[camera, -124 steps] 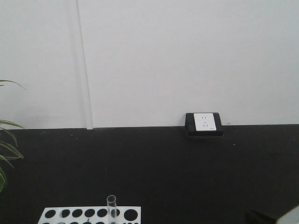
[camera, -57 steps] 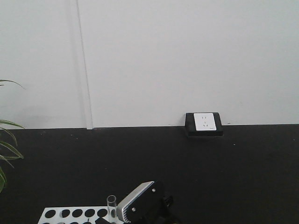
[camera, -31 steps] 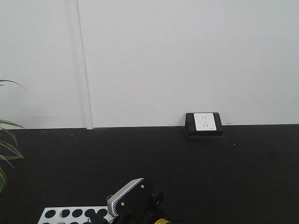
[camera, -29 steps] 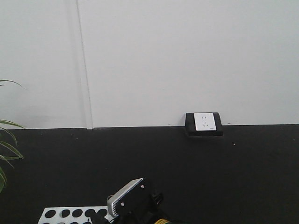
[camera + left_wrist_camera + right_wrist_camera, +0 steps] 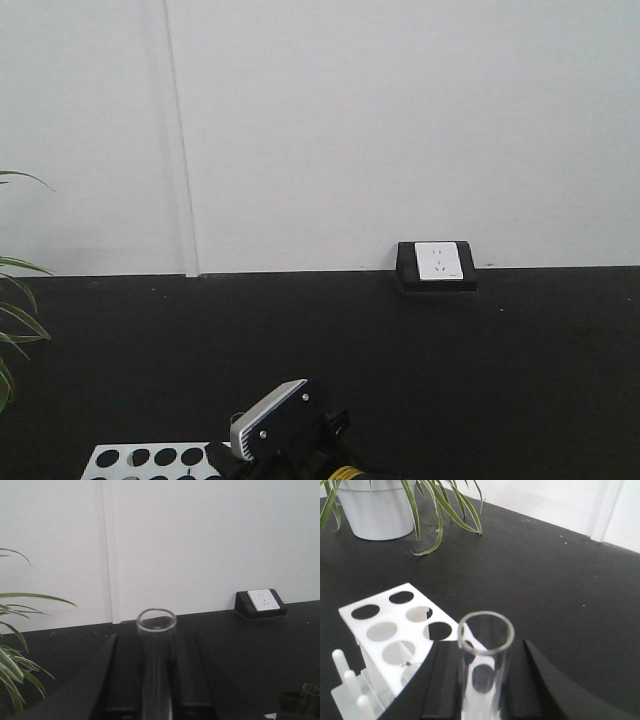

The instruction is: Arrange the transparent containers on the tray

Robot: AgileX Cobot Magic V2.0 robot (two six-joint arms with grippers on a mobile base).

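In the left wrist view a clear test tube (image 5: 156, 630) stands upright between dark fingers (image 5: 122, 680), and my left gripper (image 5: 156, 647) is shut on it. Another glass rim (image 5: 310, 692) shows at the lower right. In the right wrist view my right gripper (image 5: 485, 652) is shut on a second clear test tube (image 5: 486, 635), held upright over the near edge of the white rack (image 5: 390, 610). Whether its bottom sits in a hole is hidden. In the front view an arm's wrist (image 5: 270, 425) hangs over the rack (image 5: 150, 458).
A potted plant in a white pot (image 5: 377, 510) stands beyond the rack, its leaves (image 5: 15, 330) at the left edge. A socket box (image 5: 436, 266) sits at the back of the black table by the white wall. White pegs (image 5: 345, 680) stick up beside the rack.
An arm's wrist came in from the right and moved left over the rack, hiding the tube that stood there. It has barely moved in the last half second.
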